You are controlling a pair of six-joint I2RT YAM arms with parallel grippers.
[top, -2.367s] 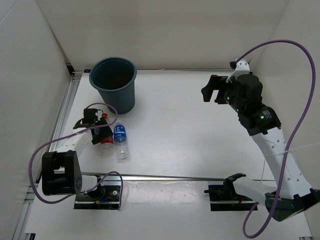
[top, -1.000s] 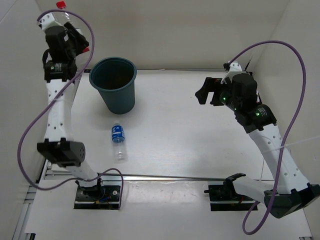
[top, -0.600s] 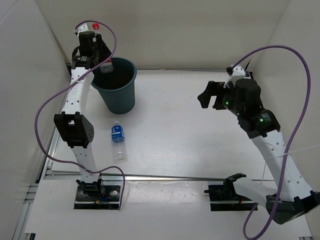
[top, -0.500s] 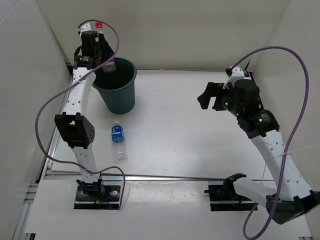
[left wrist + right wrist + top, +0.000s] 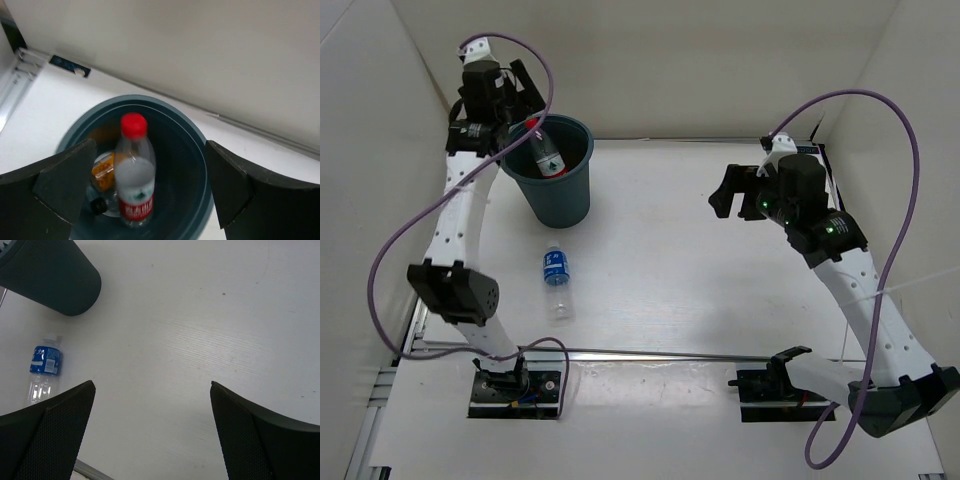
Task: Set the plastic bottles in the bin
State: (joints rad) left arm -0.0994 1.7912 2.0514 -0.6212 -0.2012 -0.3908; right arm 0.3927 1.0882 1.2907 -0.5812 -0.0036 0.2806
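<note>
With left pincer (image 5: 151, 160) and right pincer (image 5: 152, 395) spread empty, grip the blue-labelled bottle (image 5: 556, 284) gently across its label: probably light, thin-walled, roll-prone.

The top camera looks down from above and behind my bases over the whole table (image 5: 700, 260). My left wrist camera peers from close above into the far-left bin (image 5: 182, 165). My right wrist camera, farther off, faces down and left; it shares the bin's wall and the blue-labelled bottle (image 5: 44, 367) with the top view.
</note>
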